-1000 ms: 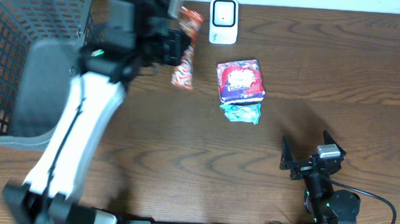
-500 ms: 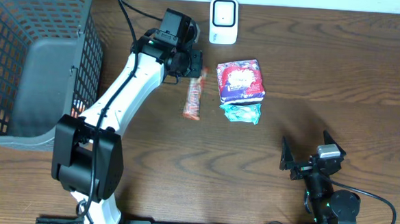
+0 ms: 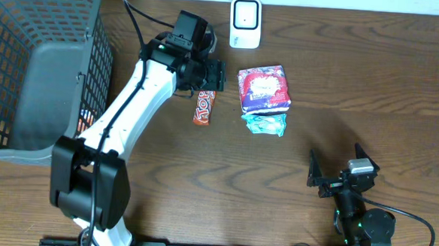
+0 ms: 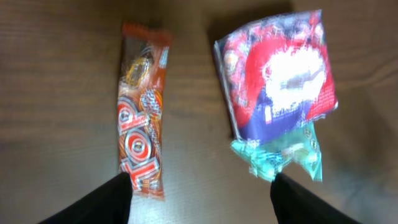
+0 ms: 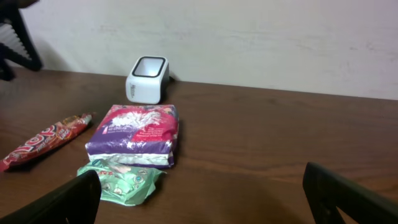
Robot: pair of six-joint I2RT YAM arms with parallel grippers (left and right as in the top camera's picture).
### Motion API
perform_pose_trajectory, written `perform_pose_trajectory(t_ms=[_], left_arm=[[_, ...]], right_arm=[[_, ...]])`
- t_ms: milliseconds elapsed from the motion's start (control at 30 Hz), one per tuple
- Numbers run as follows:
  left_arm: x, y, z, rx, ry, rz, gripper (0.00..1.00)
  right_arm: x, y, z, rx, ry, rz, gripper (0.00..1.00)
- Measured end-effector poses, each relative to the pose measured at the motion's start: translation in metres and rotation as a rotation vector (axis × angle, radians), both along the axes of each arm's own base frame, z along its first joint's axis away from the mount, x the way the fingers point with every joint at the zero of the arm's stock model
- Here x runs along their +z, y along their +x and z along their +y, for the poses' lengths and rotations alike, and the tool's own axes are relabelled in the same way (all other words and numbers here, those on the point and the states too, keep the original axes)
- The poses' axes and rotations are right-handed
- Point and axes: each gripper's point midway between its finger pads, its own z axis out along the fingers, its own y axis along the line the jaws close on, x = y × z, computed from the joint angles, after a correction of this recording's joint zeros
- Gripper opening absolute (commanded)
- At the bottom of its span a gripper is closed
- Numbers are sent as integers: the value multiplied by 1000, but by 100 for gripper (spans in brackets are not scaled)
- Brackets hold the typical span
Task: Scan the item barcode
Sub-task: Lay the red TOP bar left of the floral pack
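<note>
An orange-red candy bar lies flat on the wooden table, left of a red-and-purple snack pack. The white barcode scanner stands at the back edge. My left gripper hovers just behind the candy bar, open and holding nothing. In the left wrist view the candy bar lies by my left finger, with the snack pack to its right and the gripper spread wide. My right gripper rests open at the front right. Its view shows the scanner and the candy bar far off.
A teal pack pokes out from under the snack pack's near edge. A grey plastic basket takes up the back left corner. Bare wood lies between the packs and my right gripper.
My left gripper has opened and let go of the candy bar, which now lies on the table left of the snack pack. The right arm has not moved.
</note>
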Motion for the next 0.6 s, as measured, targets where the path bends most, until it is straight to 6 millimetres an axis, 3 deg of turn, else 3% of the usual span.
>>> perform_pose_trajectory(t_ms=[200, 300, 400, 467, 600], left_arm=[[11, -11, 20, 39, 75, 0, 83], [32, -6, 32, 73, 74, -65, 91], [80, 4, 50, 127, 32, -214, 94], [127, 9, 69, 179, -7, -360, 95], [228, 4, 132, 335, -55, -667, 94]], right_arm=[[0, 0, 0, 0, 0, 0, 99], [0, 0, 0, 0, 0, 0, 99], [0, 0, 0, 0, 0, 0, 99], [0, 0, 0, 0, 0, 0, 99], [0, 0, 0, 0, 0, 0, 99]])
